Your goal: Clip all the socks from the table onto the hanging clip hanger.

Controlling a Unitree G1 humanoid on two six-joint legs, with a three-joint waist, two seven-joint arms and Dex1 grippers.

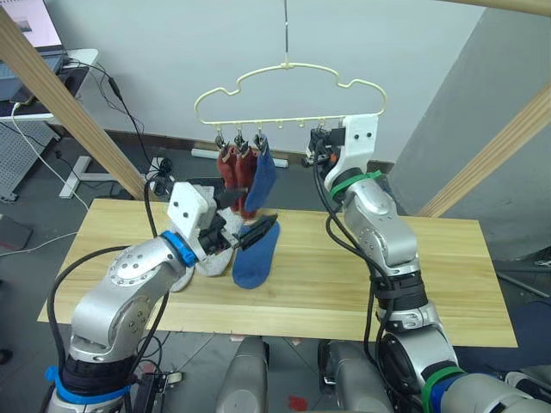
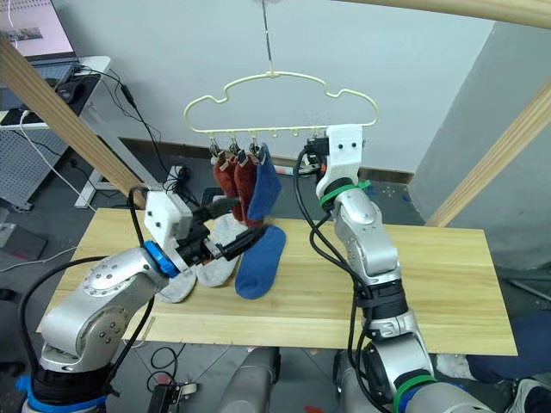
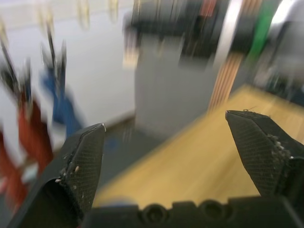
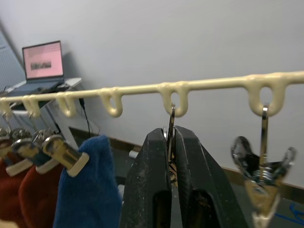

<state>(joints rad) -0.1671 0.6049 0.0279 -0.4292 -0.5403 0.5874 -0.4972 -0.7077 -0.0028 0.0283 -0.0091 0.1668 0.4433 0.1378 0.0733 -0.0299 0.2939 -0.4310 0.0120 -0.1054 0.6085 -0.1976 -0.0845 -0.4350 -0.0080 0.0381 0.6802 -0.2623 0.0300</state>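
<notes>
- Three socks hang at the left of the clip hanger (image 1: 288, 95), upper centre of frame: two rust red socks (image 1: 233, 167) and one blue sock (image 1: 262, 176).
- On the surface (image 1: 430, 275), mid-frame, lie a second blue sock (image 1: 256, 256) and the grey socks (image 1: 207, 254).
- Right end effector (image 4: 172, 142) is pressed together on a free clip (image 4: 171, 124), apparently squeezing it open.
- Left end effector (image 1: 258, 231) is spread, holding nothing, high above the table.
- Step in hand, I judge: the fourth sock. Next, the left must pinch that sock and lift its cuff into the held clip.
</notes>
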